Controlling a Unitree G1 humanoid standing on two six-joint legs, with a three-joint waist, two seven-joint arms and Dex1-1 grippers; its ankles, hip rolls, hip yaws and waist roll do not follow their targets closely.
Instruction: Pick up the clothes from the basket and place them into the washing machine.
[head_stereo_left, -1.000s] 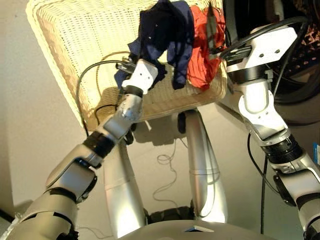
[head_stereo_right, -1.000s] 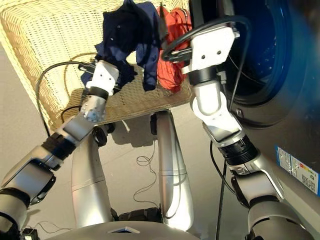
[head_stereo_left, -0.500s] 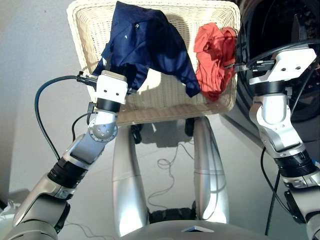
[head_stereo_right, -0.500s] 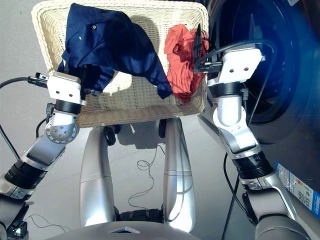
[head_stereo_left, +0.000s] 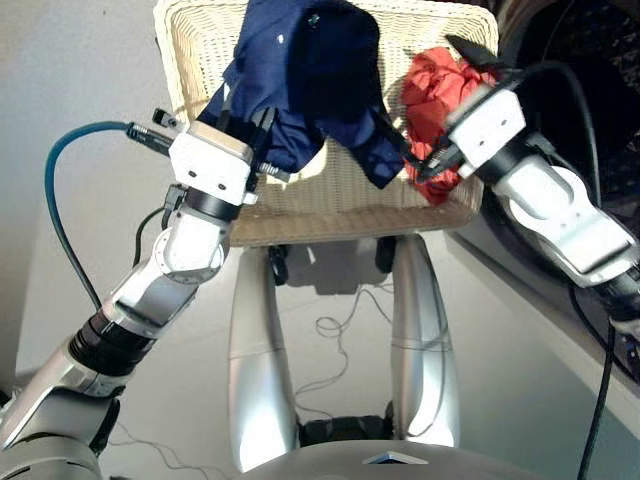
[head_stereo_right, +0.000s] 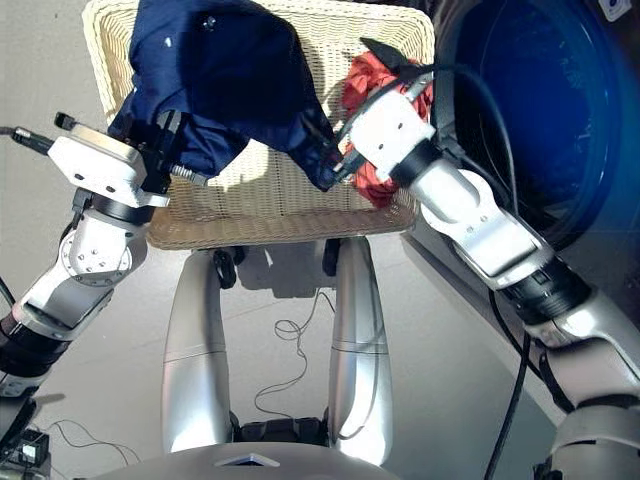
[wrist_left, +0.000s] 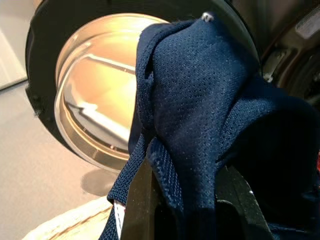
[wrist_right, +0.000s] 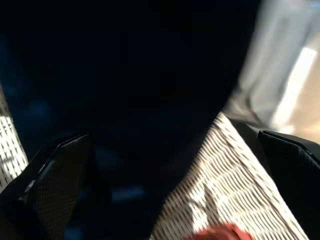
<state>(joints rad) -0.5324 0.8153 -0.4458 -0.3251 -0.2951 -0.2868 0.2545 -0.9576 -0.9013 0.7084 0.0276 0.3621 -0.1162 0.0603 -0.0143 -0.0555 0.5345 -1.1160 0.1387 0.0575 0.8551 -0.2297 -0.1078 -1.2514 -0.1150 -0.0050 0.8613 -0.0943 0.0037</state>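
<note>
Both arms raised forward
Left hand clamps navy cloth; right hand, fingers spread, angles toward 10 o'clock.

Harsh sunlight, right wrist view seemingly blurred

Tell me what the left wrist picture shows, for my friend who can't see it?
The left gripper holds a navy blue garment bunched between its two black fingers. Behind the cloth is the washing machine's round black-rimmed door, with a strip of cream wicker basket at the edge.
</note>
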